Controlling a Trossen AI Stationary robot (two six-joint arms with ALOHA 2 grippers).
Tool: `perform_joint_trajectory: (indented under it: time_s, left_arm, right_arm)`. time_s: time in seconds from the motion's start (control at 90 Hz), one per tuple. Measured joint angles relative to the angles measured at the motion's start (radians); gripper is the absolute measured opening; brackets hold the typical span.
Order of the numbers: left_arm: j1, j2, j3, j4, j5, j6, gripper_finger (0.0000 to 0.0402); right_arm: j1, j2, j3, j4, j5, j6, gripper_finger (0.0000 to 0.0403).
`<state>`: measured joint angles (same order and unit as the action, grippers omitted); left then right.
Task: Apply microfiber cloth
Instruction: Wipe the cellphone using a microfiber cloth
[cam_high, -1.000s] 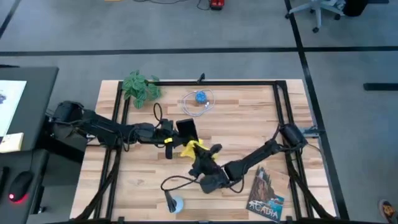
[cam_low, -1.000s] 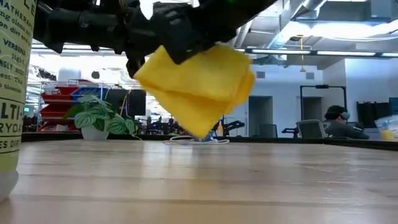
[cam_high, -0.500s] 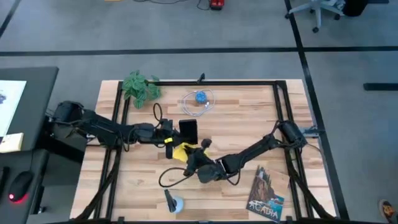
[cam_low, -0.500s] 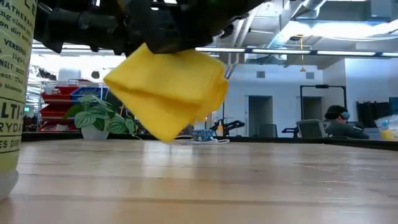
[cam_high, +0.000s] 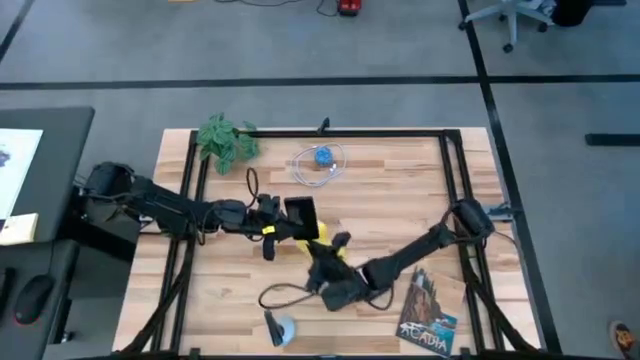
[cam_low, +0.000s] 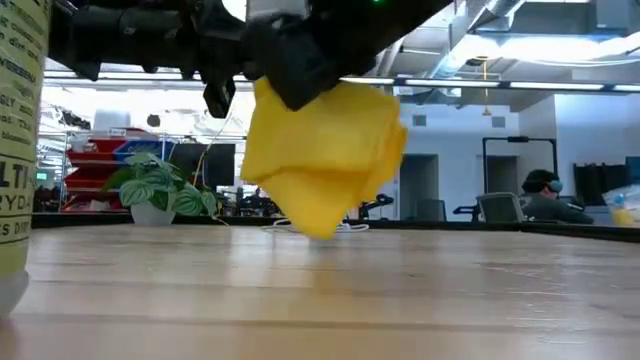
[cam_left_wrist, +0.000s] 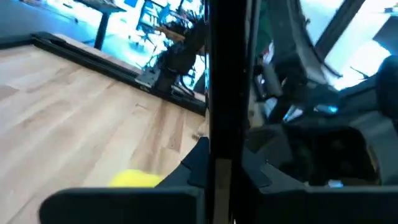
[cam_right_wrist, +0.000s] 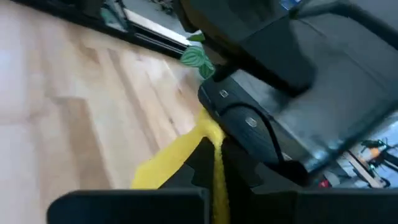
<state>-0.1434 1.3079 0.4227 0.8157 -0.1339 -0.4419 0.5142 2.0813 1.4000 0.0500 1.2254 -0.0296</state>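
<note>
The yellow microfiber cloth (cam_high: 318, 246) hangs rumpled in my right gripper (cam_high: 322, 262) over the middle of the table. In the low view the cloth (cam_low: 325, 160) is clear of the wood. My left gripper (cam_high: 278, 230) reaches in from the table's left and is shut on a black smartphone (cam_high: 300, 212), held in the air just beyond the cloth. In the left wrist view the smartphone (cam_left_wrist: 217, 93) shows edge-on as a thin dark bar. The cloth's upper end (cam_right_wrist: 208, 130) lies against the dark smartphone and left gripper. My left gripper pinches the smartphone between its two fingers at the end (cam_high: 289, 222) nearest the arm, coming level from the table's left. The phone is lifted clear of the table. My right gripper pinches a bunched fold of the cloth (cam_right_wrist: 216, 163) between its two fingers, slanting in from the table's near right. The cloth hangs in several slack layers below the fingers, its lowest corner (cam_low: 320, 230) just above the table.
A green plant (cam_high: 225, 138) stands at the far left corner and a blue-and-white coil (cam_high: 320, 158) lies at the far middle. A book (cam_high: 428, 310) lies near right, a black cable (cam_high: 285, 292) and a small blue thing (cam_high: 280, 325) near the front edge.
My right gripper has shifted the cloth slightly toward the table's left, next to the phone, and then back toward the right. The cloth swung with it, staying clear of the table. The phone has stayed almost still in my left gripper.
</note>
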Motion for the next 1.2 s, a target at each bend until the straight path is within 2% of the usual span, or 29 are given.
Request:
perform_joint_trajectory:
  time_s: [0.089, 0.156, 0.3, 0.356, 0.422, 0.656, 0.778, 0.856, 1.022, 1.111, 1.2]
  left_arm:
    - [0.001, 0.0, -0.001, -0.002, -0.013, 0.002, 0.0011]
    - [0.001, 0.0, -0.001, 0.006, -0.012, 0.003, 0.0011]
    - [0.002, 0.0, -0.001, 0.008, -0.017, 0.003, 0.0011]
    - [0.002, 0.0, -0.001, 0.013, -0.02, 0.004, 0.0011]
    - [0.002, 0.0, -0.001, 0.014, -0.019, 0.003, 0.0011]
    - [0.003, 0.0, -0.002, 0.033, -0.028, 0.004, 0.0011]
    - [0.004, 0.001, -0.005, 0.035, -0.035, 0.007, 0.0011]
    - [0.004, 0.001, -0.005, 0.033, -0.044, 0.007, 0.0011]
    - [0.004, 0.001, -0.002, 0.041, -0.022, 0.005, 0.0011]
    - [0.002, 0.001, -0.002, 0.051, -0.015, 0.005, 0.0011]
    - [0.002, 0.001, -0.002, 0.052, -0.016, 0.005, 0.0011]
  right_arm:
    - [0.051, -0.02, 0.001, -0.075, 0.059, 0.109, 0.0]
    - [0.083, -0.041, 0.001, -0.067, 0.111, 0.119, 0.0]
    - [0.114, -0.074, 0.003, 0.063, 0.314, 0.005, 0.0]
    - [0.103, -0.074, 0.003, 0.12, 0.346, -0.053, 0.0]
    - [0.072, -0.07, 0.003, 0.155, 0.323, -0.093, 0.0]
    - [-0.069, -0.047, 0.002, 0.182, 0.082, -0.112, 0.0]
    - [-0.115, -0.05, 0.002, 0.191, -0.091, -0.126, 0.0]
    - [-0.119, -0.05, 0.002, 0.167, -0.077, -0.129, 0.0]
    - [-0.076, -0.047, 0.003, 0.141, 0.119, -0.152, 0.0]
    - [-0.069, -0.047, 0.003, 0.144, 0.105, -0.123, 0.0]
    - [-0.081, -0.047, 0.003, 0.124, 0.008, -0.056, 0.0]
